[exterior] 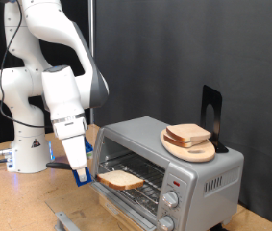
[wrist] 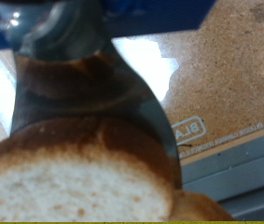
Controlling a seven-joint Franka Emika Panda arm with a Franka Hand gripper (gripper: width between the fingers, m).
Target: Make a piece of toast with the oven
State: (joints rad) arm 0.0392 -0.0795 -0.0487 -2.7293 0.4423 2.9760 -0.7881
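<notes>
Exterior view shows the gripper (exterior: 81,174) low at the oven (exterior: 170,162) mouth, jaws shut on a spatula that carries the piece of toast (exterior: 121,179) above the dropped door; a tilted spatula could let it tip off short of the rack. Wrist view gives the toast on the spatula close up, and misses the extra slices on the round board (exterior: 189,148) on top.

The claw (exterior: 81,174) hangs right at the oven (exterior: 169,159) mouth; the open door (exterior: 111,197) lies below it, toast (exterior: 121,178) beside it. Bare table (exterior: 11,202) stretches behind. A board (exterior: 188,146) crowds the oven's roof.

Round wooden board (exterior: 189,148), black stand (exterior: 211,115)
</notes>
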